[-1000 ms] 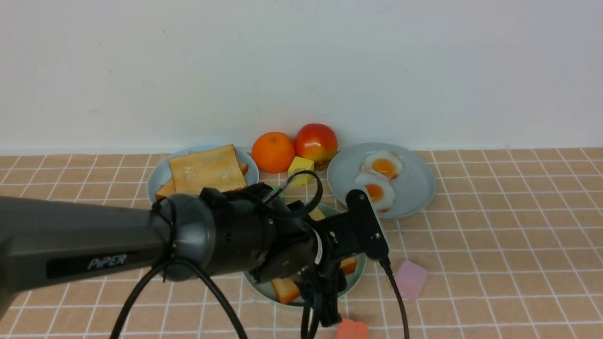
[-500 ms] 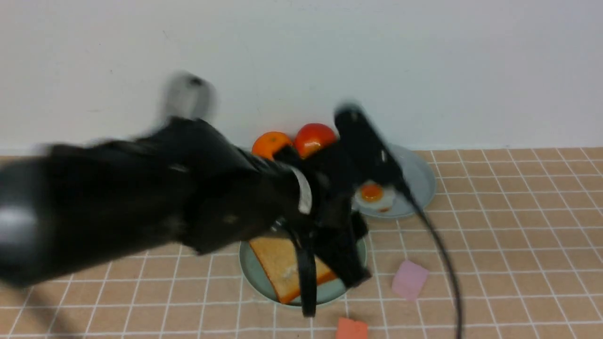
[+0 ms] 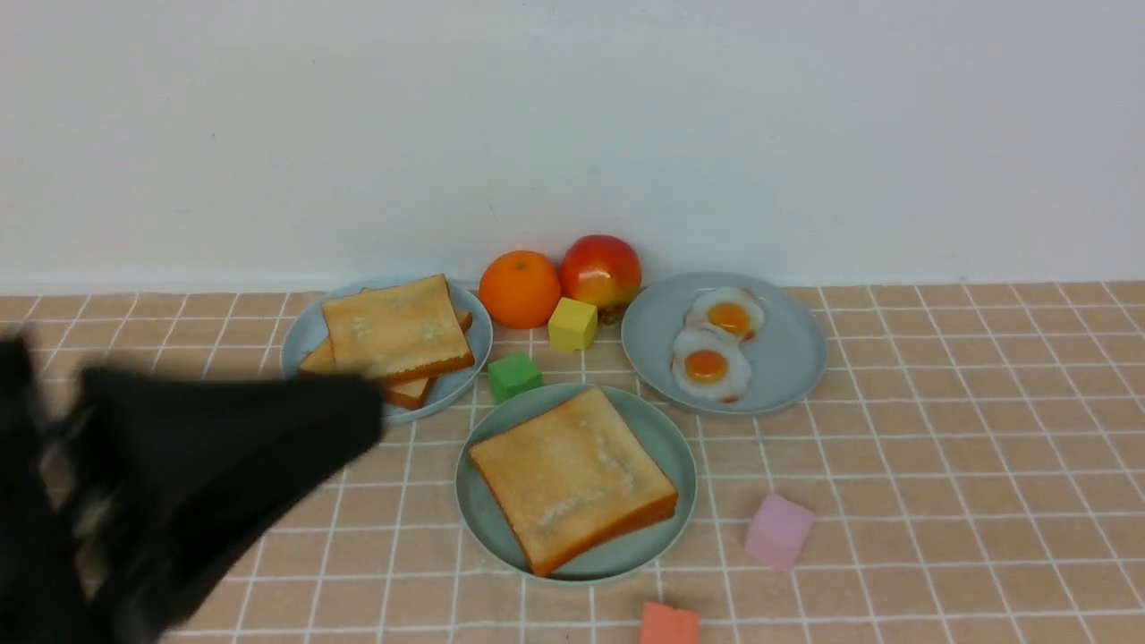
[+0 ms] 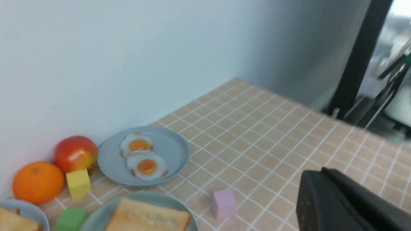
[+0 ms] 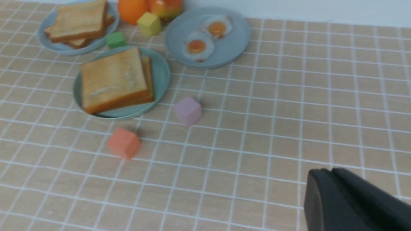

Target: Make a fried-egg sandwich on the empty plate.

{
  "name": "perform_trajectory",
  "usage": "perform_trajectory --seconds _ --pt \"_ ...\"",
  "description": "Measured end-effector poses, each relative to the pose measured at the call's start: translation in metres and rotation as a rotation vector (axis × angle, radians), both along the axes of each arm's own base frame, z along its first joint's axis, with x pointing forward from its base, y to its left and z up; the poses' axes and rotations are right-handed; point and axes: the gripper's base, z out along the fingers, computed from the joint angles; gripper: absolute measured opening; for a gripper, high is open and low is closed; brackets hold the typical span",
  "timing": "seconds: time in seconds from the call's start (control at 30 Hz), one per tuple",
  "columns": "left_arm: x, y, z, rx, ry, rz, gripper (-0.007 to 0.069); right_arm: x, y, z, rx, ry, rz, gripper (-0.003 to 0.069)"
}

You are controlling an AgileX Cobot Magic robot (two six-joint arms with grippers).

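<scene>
Base toast [image 3: 572, 478] sits on teal plate [image 3: 671, 443]; top slice already on. Left gripper [image 3: 206, 465] clenched empty; right gripper [image 5: 350, 202] looks closed, empty.

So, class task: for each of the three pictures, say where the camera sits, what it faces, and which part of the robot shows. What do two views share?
Front view: between the arms, facing the wall; teal plate with stacked toast; blurred left arm.
Left wrist view: on the left arm, looking across the fried eggs; left claw, shut.
Right wrist view: on the right arm, looking down over the table; right claw, shut.
Shared: all show the pink cube.
</scene>
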Motion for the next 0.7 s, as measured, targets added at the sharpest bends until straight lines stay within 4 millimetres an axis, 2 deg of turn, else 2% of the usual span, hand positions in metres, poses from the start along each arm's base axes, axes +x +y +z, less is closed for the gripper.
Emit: perform_trajectory --seconds 0.03,0.07,0.13,0.23,0.3,0.4,0.6,0.67,0.7 --pt "-0.009 0.011 -0.025 -0.035 -0.008 0.003 -0.0013 -0.012 -0.004 -0.012 0.029 -0.027 -0.022 0.0022" --pt "-0.012 0.014 -0.025 -0.056 -0.023 0.004 -0.0013 -0.012 -0.004 -0.015 0.033 -0.023 -0.024 0.0020" --pt "-0.023 0.028 -0.054 -0.141 -0.063 0.009 -0.0013 -0.022 -0.006 -0.035 0.105 -0.053 -0.054 0.0000" --pt "-0.029 0.036 -0.076 -0.211 -0.112 0.015 -0.0013 -0.021 -0.007 -0.053 0.177 -0.081 -0.086 -0.0001" --pt "-0.031 0.038 -0.081 -0.236 -0.134 0.017 -0.0013 -0.015 -0.006 -0.060 0.190 -0.082 -0.100 -0.0001" --pt "-0.030 0.038 -0.096 -0.233 -0.131 0.020 -0.0013 0.008 -0.003 -0.081 0.186 -0.094 -0.123 0.0000" --pt "-0.030 0.037 -0.109 -0.177 -0.078 0.019 -0.0013 0.043 0.007 -0.108 0.233 -0.265 -0.094 0.0002" --pt "-0.030 0.037 -0.111 -0.167 -0.067 0.018 -0.0013 0.049 0.009 -0.114 0.243 -0.302 -0.087 0.0003" --pt "-0.030 0.036 -0.113 -0.152 -0.051 0.017 -0.0013 0.056 0.011 -0.123 0.255 -0.341 -0.080 0.0003"
